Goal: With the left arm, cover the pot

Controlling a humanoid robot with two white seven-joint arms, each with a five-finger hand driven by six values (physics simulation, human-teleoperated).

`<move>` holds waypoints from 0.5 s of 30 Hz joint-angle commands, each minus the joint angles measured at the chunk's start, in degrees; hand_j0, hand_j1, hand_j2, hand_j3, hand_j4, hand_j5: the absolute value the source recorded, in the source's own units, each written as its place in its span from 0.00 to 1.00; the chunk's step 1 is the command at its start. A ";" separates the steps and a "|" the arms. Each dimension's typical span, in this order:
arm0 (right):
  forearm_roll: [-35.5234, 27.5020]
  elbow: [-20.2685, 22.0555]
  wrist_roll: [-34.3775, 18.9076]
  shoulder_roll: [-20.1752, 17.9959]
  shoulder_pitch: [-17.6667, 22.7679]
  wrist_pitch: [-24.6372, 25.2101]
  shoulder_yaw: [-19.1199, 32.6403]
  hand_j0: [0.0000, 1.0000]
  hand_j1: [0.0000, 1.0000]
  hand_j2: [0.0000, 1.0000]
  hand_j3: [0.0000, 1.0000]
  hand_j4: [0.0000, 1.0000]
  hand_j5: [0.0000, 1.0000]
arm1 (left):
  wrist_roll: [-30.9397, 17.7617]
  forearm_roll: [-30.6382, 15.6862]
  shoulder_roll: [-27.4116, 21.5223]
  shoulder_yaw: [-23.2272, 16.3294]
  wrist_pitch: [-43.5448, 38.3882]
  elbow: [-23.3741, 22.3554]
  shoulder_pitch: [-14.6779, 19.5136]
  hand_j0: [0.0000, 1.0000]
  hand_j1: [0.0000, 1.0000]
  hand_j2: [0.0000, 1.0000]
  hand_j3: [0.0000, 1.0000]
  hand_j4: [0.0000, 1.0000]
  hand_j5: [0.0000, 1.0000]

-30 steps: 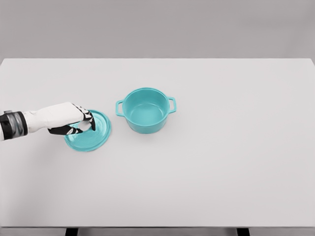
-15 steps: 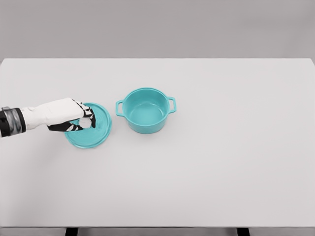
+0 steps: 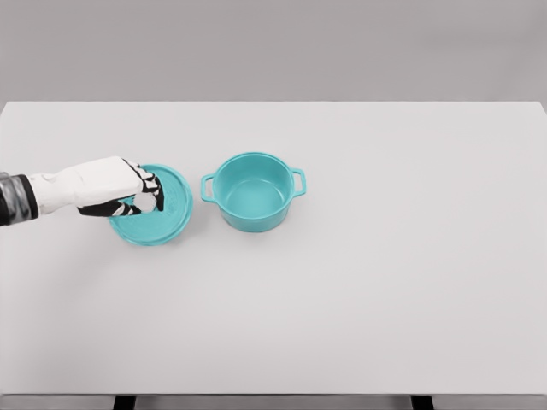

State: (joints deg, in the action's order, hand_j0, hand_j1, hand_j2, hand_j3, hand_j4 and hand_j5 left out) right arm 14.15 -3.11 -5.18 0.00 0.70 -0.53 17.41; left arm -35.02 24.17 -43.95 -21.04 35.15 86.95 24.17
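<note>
Lid gripped at its knob, pot open and waiting to the right

The left hand [image 3: 115, 190] has its fingers curled around the centre of the teal lid [image 3: 158, 209], which looks slightly tilted, just left of the open teal pot [image 3: 254, 191] on the white table [image 3: 385, 282]; the main risks are the lid slipping from a shallow pinch on the knob, or its low edge clipping the pot's near handle [image 3: 207, 187] and shoving the pot aside if carried across too low; the table lies bare to the right and front, edges far off, so there is ample room to lift high first
</note>
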 commanded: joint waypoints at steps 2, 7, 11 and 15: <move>0.00 0.03 -0.01 0.00 0.00 0.00 0.00 1.00 1.00 1.00 1.00 1.00 1.00 | 0.02 -0.36 -0.17 0.03 -0.15 0.07 0.26 0.50 0.50 0.50 0.50 0.50 0.50; 0.00 -0.05 -0.01 0.00 0.00 0.00 0.00 1.00 1.00 1.00 1.00 1.00 1.00 | 0.02 -0.36 -0.08 -0.06 -0.15 0.15 1.14 0.50 0.50 0.50 0.50 0.50 0.50; 0.00 -0.05 -0.01 0.00 0.00 0.00 0.00 1.00 1.00 1.00 1.00 1.00 1.00 | 0.02 -0.36 -0.08 -0.14 -0.15 0.07 1.76 0.50 0.50 0.50 0.50 0.50 0.50; 0.00 -0.05 -0.01 0.00 0.00 0.00 0.00 1.00 1.00 1.00 1.00 1.00 1.00 | 0.02 -1.15 -0.08 -0.15 -0.15 1.21 2.20 0.46 0.46 0.46 0.46 0.46 0.46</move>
State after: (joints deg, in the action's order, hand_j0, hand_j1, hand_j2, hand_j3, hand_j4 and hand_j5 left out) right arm 14.15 -3.09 -5.18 0.00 0.70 -0.53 17.41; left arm -35.03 23.68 -43.99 -21.19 35.16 87.68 26.46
